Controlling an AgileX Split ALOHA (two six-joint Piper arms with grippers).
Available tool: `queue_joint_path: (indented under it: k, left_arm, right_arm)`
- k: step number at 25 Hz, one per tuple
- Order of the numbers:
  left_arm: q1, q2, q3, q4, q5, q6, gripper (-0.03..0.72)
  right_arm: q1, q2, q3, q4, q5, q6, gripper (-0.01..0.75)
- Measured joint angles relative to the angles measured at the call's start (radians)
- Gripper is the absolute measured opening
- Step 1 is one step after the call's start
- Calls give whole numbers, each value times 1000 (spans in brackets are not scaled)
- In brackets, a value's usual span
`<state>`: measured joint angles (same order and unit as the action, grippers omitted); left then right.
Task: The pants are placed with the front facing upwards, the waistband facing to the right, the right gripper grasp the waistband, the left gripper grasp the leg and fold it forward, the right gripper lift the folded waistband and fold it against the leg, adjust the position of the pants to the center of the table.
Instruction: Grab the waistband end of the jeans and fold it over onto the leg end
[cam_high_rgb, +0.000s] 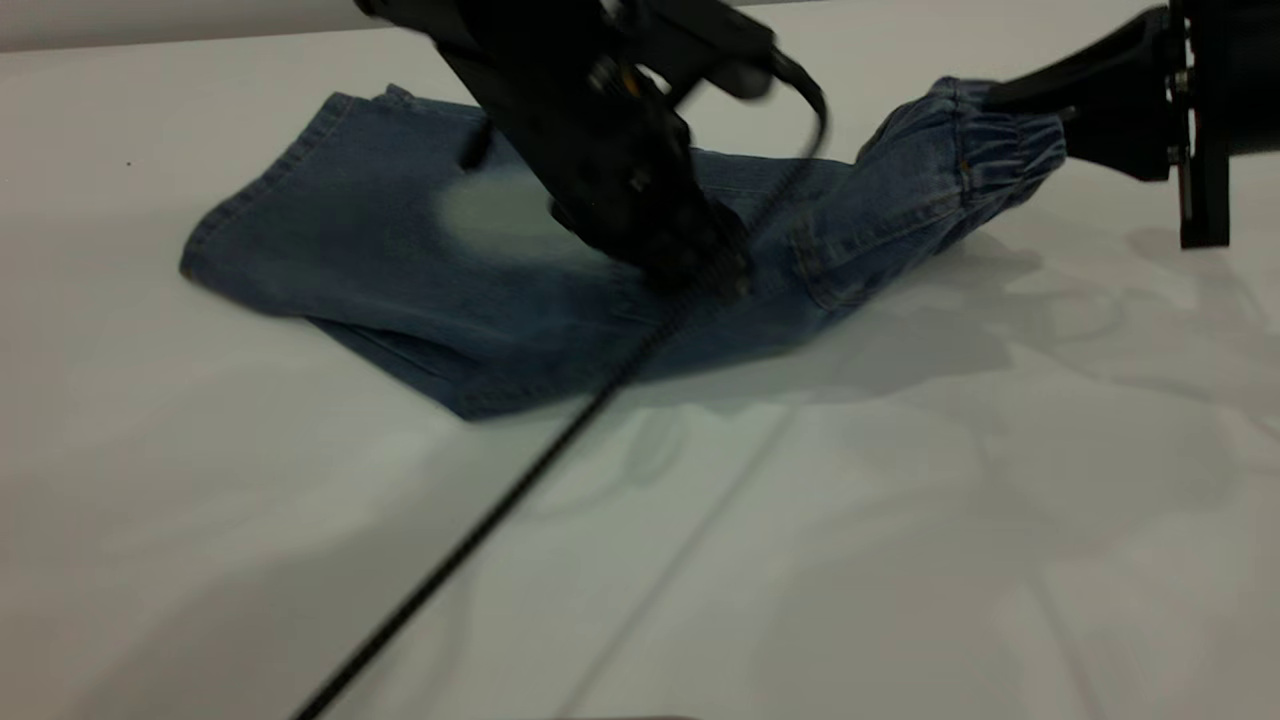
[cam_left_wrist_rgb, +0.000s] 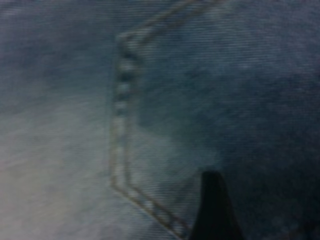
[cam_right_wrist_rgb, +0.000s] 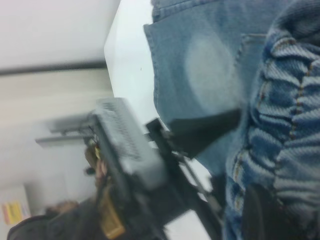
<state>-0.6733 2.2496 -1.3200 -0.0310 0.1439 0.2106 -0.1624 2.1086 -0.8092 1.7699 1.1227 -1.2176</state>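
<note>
two grippers are on the pants (cam_high_rgb: 400, 260) at once. the pants lie folded lengthwise across the far half of the table (cam_high_rgb: 900, 520), leg hems toward the exterior view's left, waistband (cam_high_rgb: 1000, 140) at the right and raised off the surface. the right gripper (cam_high_rgb: 1010, 98) reaches in from the right edge, its fingers closed on the gathered waistband and holding that end up so the cloth slopes down to the table; in the right wrist view the puckered band (cam_right_wrist_rgb: 285, 130) fills the near side, with a dark fingertip (cam_right_wrist_rgb: 260, 210) at its lower edge.

the left gripper (cam_high_rgb: 700, 262) comes down from above onto the middle of the pants, near the seat, its tip pressed against the denim. whether its fingers are apart or together cannot be told; the left wrist view shows only denim (cam_left_wrist_rgb: 75, 150) close up, a stitched pocket corner (cam_left_wrist_rgb: 120, 165) and one dark fingertip (cam_left_wrist_rgb: 212, 210).

a black cable (cam_high_rgb: 480, 530) trails from the left gripper across the pants' near edge and over the bare table toward the front. the left arm's body hides part of the pale faded patch (cam_high_rgb: 490, 215).

the near half of the table is bare, as is the strip left of the hems. the far edge of the table runs close behind the pants.
</note>
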Motion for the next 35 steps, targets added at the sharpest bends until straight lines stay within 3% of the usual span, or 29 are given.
queue_joint_path:
  k: [11,17,24,35]
  left_arm:
    - [-115,37,-5,-70,-127,-15,461]
    - [-41,-37,-5,-74,-91,-10,461]
    - [80,-57,-5,-74,68,-10,461]
    - [6,23,-6,-77,10,-8,461]
  right_arm:
    - [0,-152,-91,-155,3,42,40]
    - [0,-199,-95,-175,9,44,40]
    - [0,-260,-171,-187,12,45,40]
    - [51,-275,-256,-225,28,51,40]
